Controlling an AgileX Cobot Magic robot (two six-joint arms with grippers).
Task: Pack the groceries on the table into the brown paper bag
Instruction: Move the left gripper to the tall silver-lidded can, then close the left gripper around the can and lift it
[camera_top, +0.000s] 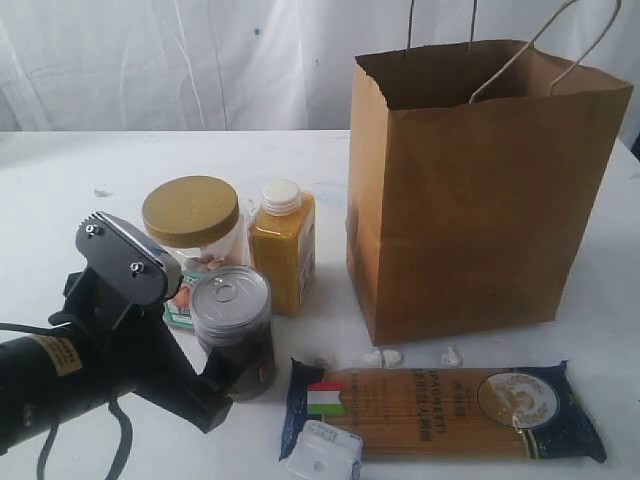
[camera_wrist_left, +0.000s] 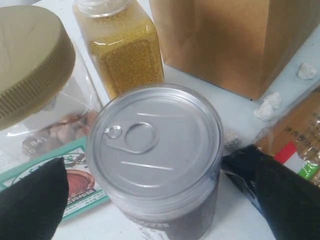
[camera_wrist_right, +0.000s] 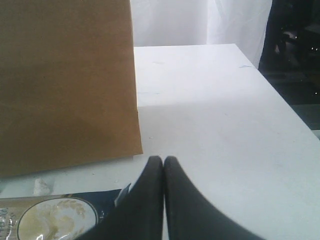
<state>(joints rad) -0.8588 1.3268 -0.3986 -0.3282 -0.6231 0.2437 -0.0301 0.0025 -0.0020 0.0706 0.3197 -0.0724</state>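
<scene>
Dark pull-tab can (camera_wrist_left: 155, 145) upright between spread left claw (camera_wrist_left: 142, 172) fingers (camera_wrist_left: 30, 200).

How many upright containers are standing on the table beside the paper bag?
3. The gold-lidded jar stands furthest from the brown paper bag, the yellow bottle between them, and the pull-tab can nearest the camera. The left arm may hide more.

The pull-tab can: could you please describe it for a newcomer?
Left of the tall brown paper bag in the exterior view stand three containers. The can is frontmost, before the gold-lidded jar and yellow bottle. Only it has a silver pull-tab top.
</scene>
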